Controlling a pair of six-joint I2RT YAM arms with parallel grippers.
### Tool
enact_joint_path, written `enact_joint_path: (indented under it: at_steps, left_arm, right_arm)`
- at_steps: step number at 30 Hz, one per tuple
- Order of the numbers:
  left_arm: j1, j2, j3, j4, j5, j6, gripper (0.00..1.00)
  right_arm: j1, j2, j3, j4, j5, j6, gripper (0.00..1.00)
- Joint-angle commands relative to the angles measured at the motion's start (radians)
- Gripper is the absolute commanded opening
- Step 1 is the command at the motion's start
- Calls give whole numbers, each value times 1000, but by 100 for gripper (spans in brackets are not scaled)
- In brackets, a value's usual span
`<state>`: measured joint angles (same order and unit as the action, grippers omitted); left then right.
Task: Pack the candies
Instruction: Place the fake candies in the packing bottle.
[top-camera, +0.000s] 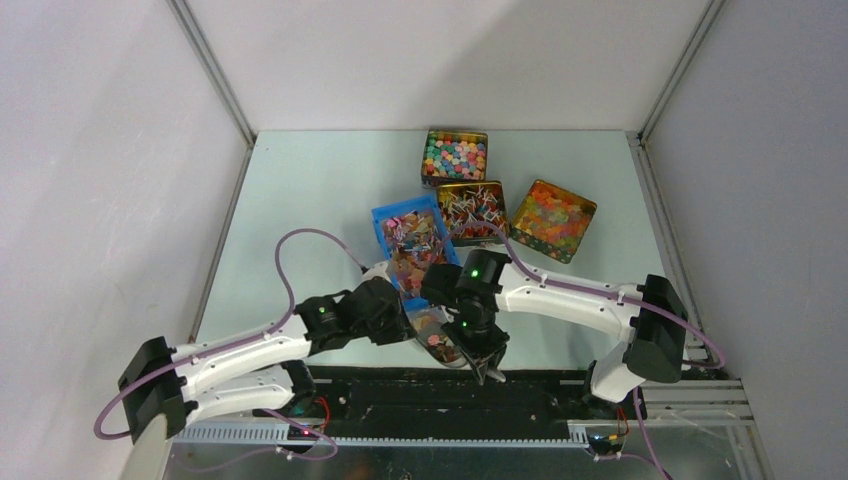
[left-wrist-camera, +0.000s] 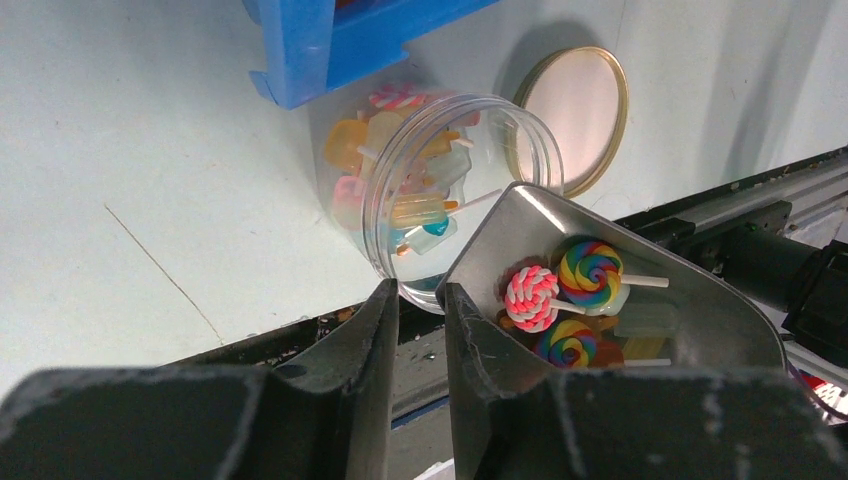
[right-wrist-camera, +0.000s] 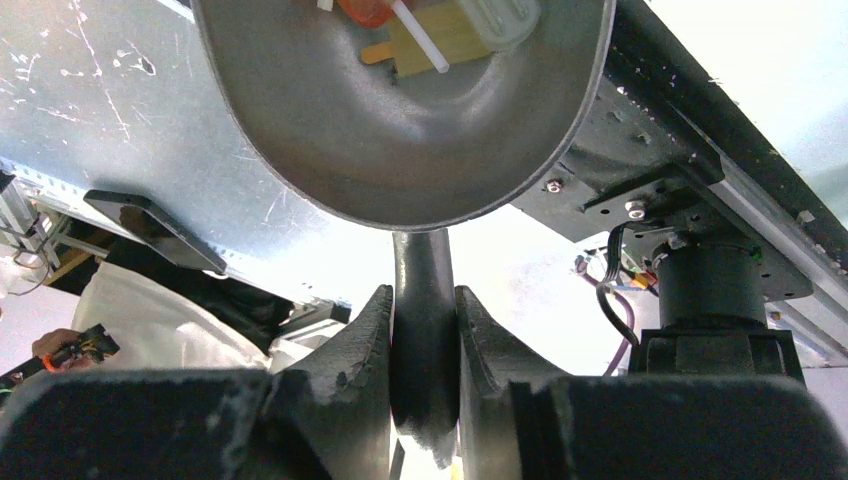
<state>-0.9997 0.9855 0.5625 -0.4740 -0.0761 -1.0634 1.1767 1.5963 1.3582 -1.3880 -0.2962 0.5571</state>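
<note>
A clear jar (left-wrist-camera: 400, 170) stands upright beside the blue bin (left-wrist-camera: 330, 50), its mouth toward me, holding lolly-shaped sweets. My left gripper (left-wrist-camera: 420, 290) sits just below the jar's rim. Its jaws are a narrow gap apart with nothing between them. Beside the mouth a metal scoop (left-wrist-camera: 520, 225) carries swirl lollipops (left-wrist-camera: 590, 272). My right gripper (right-wrist-camera: 425, 300) is shut on the scoop's handle (right-wrist-camera: 425, 340), with the bowl (right-wrist-camera: 400, 150) above it. Twist-wrapped candies fill a tin (top-camera: 472, 210) and the far end of the blue bin (top-camera: 410, 232).
The jar's gold-rimmed lid (left-wrist-camera: 575, 115) lies flat behind the scoop. A tin of pastel balls (top-camera: 455, 155) and a tin of orange-yellow jelly pieces (top-camera: 553, 220) stand at the back. The black rail (left-wrist-camera: 700, 230) runs along the table's near edge under the scoop.
</note>
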Motion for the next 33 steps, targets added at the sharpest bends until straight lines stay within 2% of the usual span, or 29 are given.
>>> enact_joint_path:
  at_steps: [1,33]
  left_arm:
    - [-12,7,51,-19,-28,31,27]
    - [-41,70,152,-128,-72,68,27]
  right_arm:
    - [-13,-16,9,14,-7,1,0]
    - [-53,3,20,-10,-19,-52,0]
